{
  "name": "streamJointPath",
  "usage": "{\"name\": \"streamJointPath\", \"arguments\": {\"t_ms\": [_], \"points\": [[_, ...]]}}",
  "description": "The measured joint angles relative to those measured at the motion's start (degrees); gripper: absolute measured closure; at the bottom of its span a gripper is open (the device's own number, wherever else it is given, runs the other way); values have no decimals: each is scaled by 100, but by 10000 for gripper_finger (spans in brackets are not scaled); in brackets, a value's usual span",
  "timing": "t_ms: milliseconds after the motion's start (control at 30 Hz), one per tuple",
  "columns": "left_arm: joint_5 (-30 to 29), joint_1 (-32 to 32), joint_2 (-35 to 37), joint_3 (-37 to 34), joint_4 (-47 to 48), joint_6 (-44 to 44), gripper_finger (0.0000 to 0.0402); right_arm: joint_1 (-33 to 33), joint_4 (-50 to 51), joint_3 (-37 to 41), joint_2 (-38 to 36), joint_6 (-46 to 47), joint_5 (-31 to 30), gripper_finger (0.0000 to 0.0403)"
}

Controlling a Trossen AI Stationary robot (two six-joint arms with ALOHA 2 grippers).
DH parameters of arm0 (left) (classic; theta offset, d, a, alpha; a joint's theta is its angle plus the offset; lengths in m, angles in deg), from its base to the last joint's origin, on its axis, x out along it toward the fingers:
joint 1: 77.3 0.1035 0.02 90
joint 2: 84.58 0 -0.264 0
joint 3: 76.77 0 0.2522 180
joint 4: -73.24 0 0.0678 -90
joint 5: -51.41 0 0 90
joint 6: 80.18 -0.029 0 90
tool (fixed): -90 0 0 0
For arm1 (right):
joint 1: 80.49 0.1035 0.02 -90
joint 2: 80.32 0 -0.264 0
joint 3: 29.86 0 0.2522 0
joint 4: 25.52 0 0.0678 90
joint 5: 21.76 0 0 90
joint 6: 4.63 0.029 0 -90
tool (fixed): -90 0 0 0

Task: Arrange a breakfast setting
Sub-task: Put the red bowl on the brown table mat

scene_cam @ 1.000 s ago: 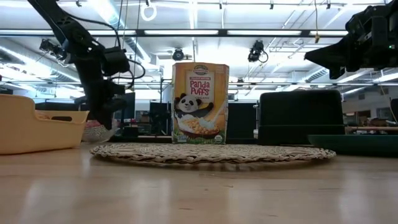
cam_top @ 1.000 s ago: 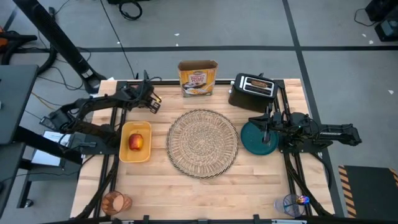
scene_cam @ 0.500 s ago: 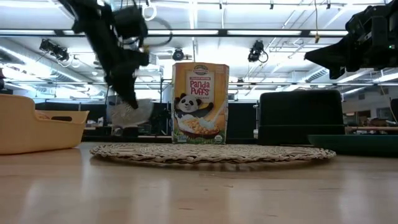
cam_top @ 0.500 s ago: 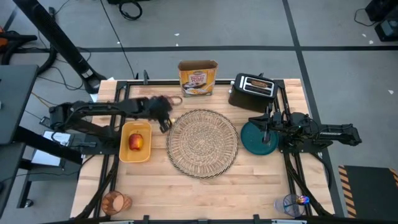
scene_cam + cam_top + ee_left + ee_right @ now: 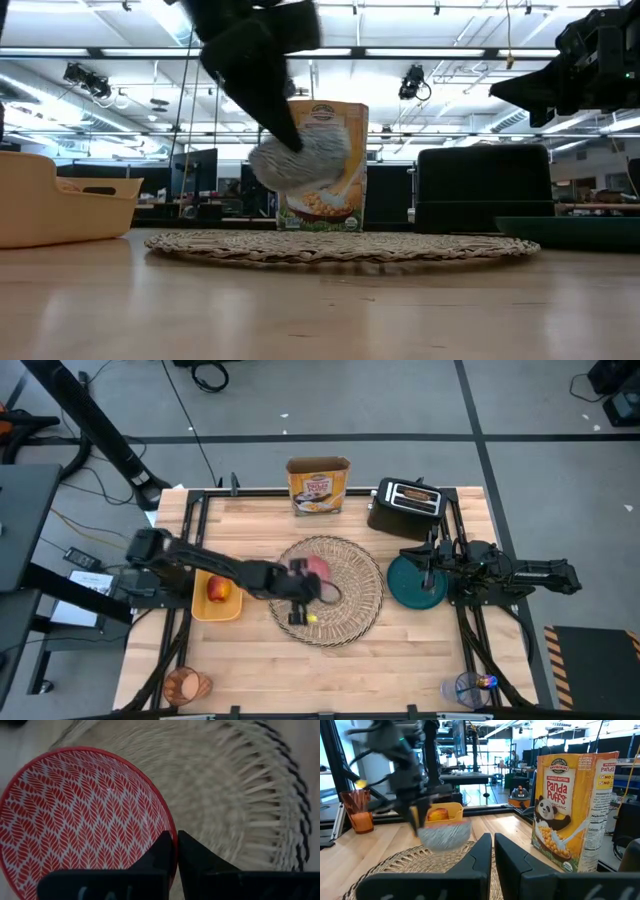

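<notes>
One small pink bowl (image 5: 312, 568) is held clamped by the rim in the left gripper (image 5: 300, 586) above the placemat (image 5: 345, 600) at frame centre.

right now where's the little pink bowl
The bowl is held by its rim in the left gripper, in the air above the straw placemat at the middle of the table, between the apple and the teal plate.

Left arm stretched inward, left pincer (image 5: 297, 576) clamped and apparently raised, right pincer (image 5: 428, 566) closed, arm at table's right edge
</notes>
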Motion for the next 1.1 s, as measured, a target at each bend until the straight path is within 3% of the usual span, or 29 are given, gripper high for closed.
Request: {"name": "streamJointPath", "arguments": {"t_ms": [200,433,800,1100], "points": [[4,-26,-785,638,149,-387,380,-1,2,-2,0,2,0,373],[75,-2,-1194,697,182,-396,380,0,0,-2,0,1,0,373],[72,-7,-1170,707,78,-406,340,0,2,-1,0,0,1,373],[136,-31,-1171,706,127,-440,335,0,2,-2,0,0,0,373]]}}
